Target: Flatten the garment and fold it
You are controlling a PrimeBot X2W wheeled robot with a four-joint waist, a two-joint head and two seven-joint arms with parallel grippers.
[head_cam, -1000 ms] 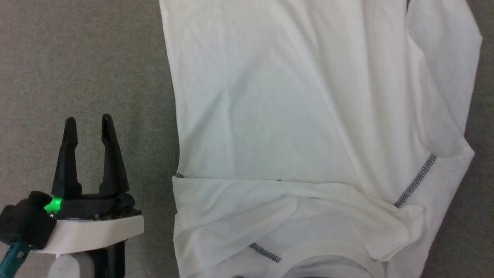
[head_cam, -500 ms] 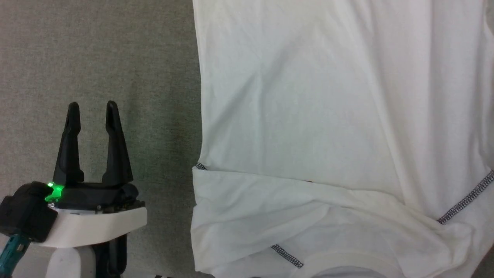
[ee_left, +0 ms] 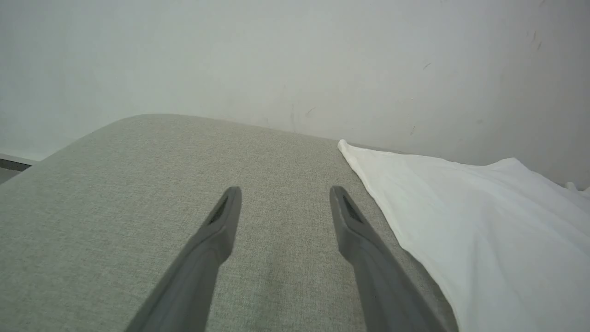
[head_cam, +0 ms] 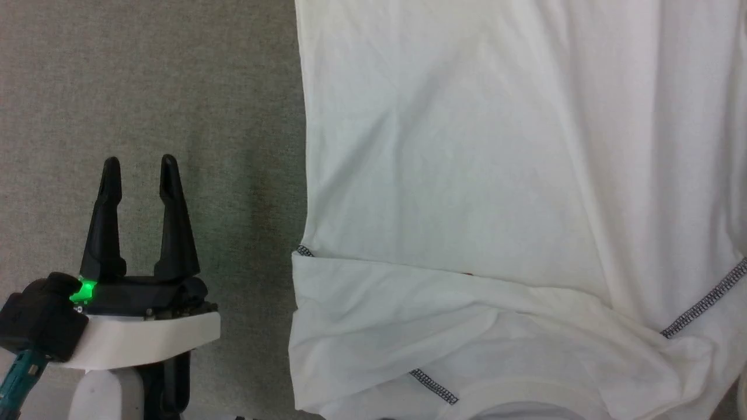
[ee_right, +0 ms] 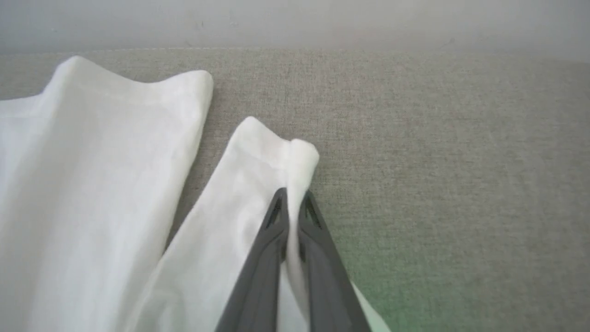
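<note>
The white garment (head_cam: 467, 175) lies spread on the grey fabric-topped table (head_cam: 146, 87). In the head view it fills everything from twelve o'clock round to five, one side edge running straight down the middle. A folded layer crosses it near six o'clock, and a line of grey stitching (head_cam: 703, 300) shows toward four. At the sleeve end (ee_right: 272, 152) the right gripper (ee_right: 292, 196) is pinched nearly closed on a raised ridge of the cloth. The left gripper (head_cam: 137, 166) hovers at eight o'clock, spread wide and empty, near the garment's edge but apart from it. A pale wall (ee_left: 276, 60) stands behind the table.
</note>
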